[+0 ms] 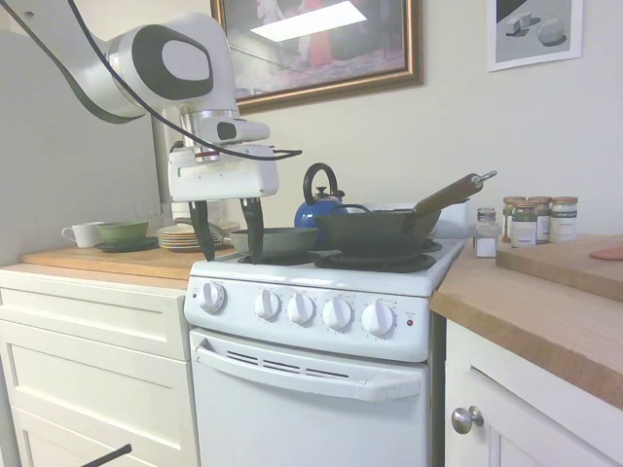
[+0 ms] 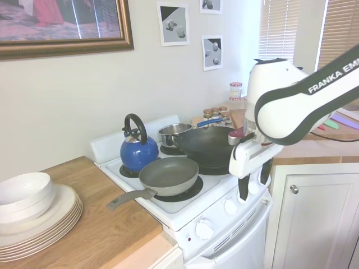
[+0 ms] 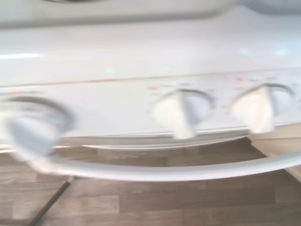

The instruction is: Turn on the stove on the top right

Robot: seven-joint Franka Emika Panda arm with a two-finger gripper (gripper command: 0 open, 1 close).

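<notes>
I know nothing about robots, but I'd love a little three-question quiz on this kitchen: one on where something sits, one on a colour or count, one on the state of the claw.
1. Where is the grey frying pan?
A. On the stove's front burner beside the blue kettle
B. On the stack of plates
C. On the floor

2. How many round knobs line the front of the stove?
A. Two
B. Five
C. Nine

3. How does the gripper stand?
A. Shut on a knob
B. Shut on the pan handle
C. Open, holding nothing

Answers: 1 A, the pan rests on the cooktop just in front of the kettle. 2 B, five white knobs show in a row in the first exterior view. 3 C, its two dark fingers hang apart in front of the stove with nothing between them.
</notes>
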